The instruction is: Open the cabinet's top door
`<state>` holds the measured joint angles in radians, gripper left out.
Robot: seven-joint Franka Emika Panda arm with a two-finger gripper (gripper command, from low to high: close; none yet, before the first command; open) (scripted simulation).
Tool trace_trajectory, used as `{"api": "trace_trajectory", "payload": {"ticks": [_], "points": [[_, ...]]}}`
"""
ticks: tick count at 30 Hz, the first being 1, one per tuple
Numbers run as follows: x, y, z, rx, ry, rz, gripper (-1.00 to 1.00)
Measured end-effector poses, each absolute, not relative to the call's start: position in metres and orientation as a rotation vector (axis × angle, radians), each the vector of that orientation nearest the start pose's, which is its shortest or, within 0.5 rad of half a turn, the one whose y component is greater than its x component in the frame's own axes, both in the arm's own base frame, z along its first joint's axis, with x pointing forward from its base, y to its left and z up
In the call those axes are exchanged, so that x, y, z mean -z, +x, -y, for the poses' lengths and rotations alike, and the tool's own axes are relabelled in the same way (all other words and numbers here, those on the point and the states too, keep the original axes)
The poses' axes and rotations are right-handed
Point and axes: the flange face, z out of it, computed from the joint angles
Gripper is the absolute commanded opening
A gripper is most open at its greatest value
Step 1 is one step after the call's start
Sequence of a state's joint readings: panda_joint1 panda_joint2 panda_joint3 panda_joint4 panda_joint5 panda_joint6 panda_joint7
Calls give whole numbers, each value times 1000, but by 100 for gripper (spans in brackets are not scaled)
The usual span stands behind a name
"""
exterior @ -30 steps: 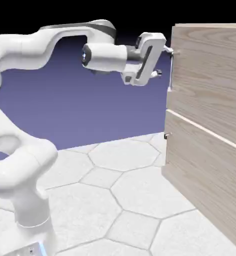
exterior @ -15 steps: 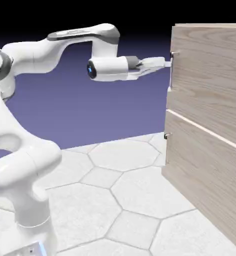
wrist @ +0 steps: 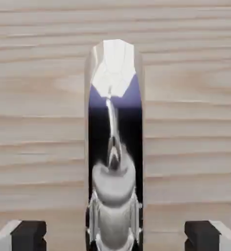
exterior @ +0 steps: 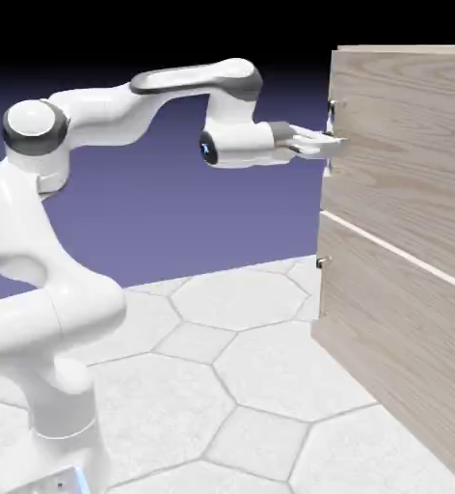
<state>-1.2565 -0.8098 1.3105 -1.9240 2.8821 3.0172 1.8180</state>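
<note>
Now, hand [wrist: 115, 236] astride top-door hdl. [wrist: 114, 181], gap ea. edge

Cabinet: large, boxy, pale grey-brown wood grain [exterior: 405, 48], at the exterior view's right.
Top door: wide light-wood upper panel [exterior: 405, 145] of the cabinet.
Handle: slim vertical silver metal bar [exterior: 329, 167], at the cabinet's left edge, partly hidden.
Arm: white, jointed, dark-banded [exterior: 53, 314], left of the cabinet.
Gripper: white, two-fingered [exterior: 338, 144], level with the handle; contact cannot be confirmed.
Floor: pale polygonal tiles [exterior: 236, 362], left of the cabinet.
</note>
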Motion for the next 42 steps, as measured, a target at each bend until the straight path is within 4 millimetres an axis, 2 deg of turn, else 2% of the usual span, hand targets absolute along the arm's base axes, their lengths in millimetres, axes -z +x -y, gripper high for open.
{"api": "trace_trajectory", "payload": {"ticks": [11,19,30,42], "points": [[-555,436,-138,-721,512,-1535,-100],[-555,380,-108,-816,419,-1577,-100],[-555,298,-43,-972,258,-1639,-100],[-555,235,30,-1115,106,-1685,-100]]}}
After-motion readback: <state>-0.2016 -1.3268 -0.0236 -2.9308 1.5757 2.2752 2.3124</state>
